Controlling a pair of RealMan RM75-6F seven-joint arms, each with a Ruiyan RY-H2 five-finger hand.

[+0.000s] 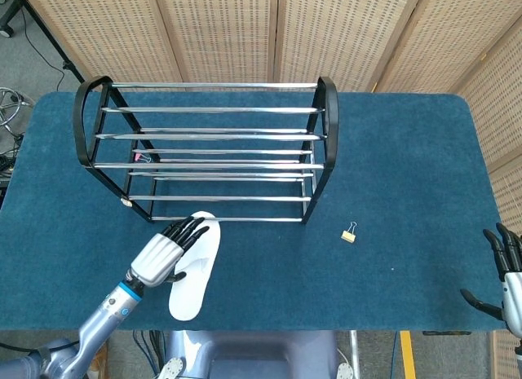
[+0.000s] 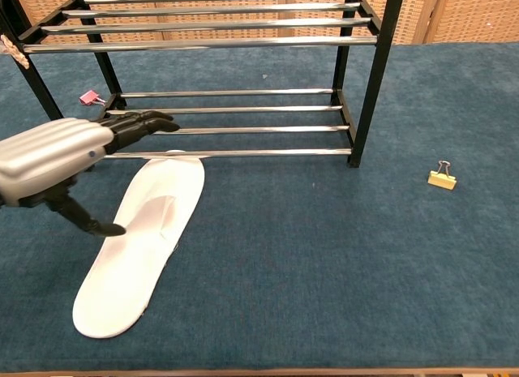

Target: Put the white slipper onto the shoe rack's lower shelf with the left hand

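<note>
The white slipper (image 1: 194, 269) (image 2: 140, 243) lies flat on the blue table, toe end close to the front rail of the shoe rack (image 1: 208, 136) (image 2: 235, 109). My left hand (image 1: 167, 251) (image 2: 69, 156) hovers over the slipper's left side with its fingers stretched toward the rack and the thumb pointing down near the strap; it holds nothing. The rack's lower shelf (image 2: 227, 130) is bare chrome rails. My right hand (image 1: 504, 277) shows at the right edge of the head view, fingers spread, holding nothing.
A gold binder clip (image 1: 349, 233) (image 2: 442, 177) lies to the right of the rack. A pink binder clip (image 1: 144, 158) (image 2: 88, 96) sits under the rack's left end. Perforated screens stand behind the table.
</note>
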